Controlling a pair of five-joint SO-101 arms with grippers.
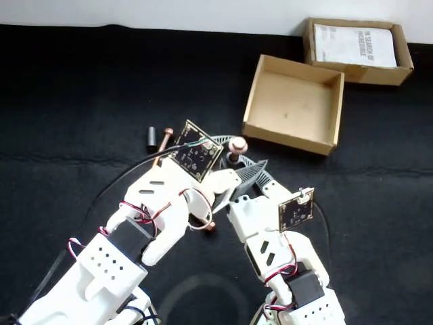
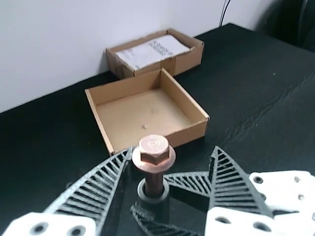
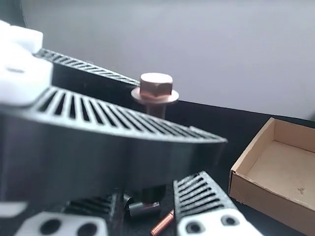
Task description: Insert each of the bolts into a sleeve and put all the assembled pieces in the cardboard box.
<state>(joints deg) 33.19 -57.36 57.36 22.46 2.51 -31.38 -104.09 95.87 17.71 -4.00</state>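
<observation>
Jaws beside bolt (image 2: 153, 150) in sleeve (image 2: 151, 196); beyond, cardboard box (image 2: 193, 105); paper (image 2: 155, 49) in second box (image 2: 189, 59).

At the centre of the worktop (image 1: 81, 81), a bolt (image 1: 237, 145) is stood upright in a sleeve (image 2: 151, 194), flanked by the left gripper (image 2: 172, 150) and the right gripper (image 3: 152, 189). A spare sleeve (image 1: 152, 137) and a spare bolt (image 1: 165, 140) are laid side by side at its 9 o'clock. The cardboard box (image 1: 254, 95) is set at its 2 o'clock, with a second box (image 1: 358, 73) behind.
</observation>
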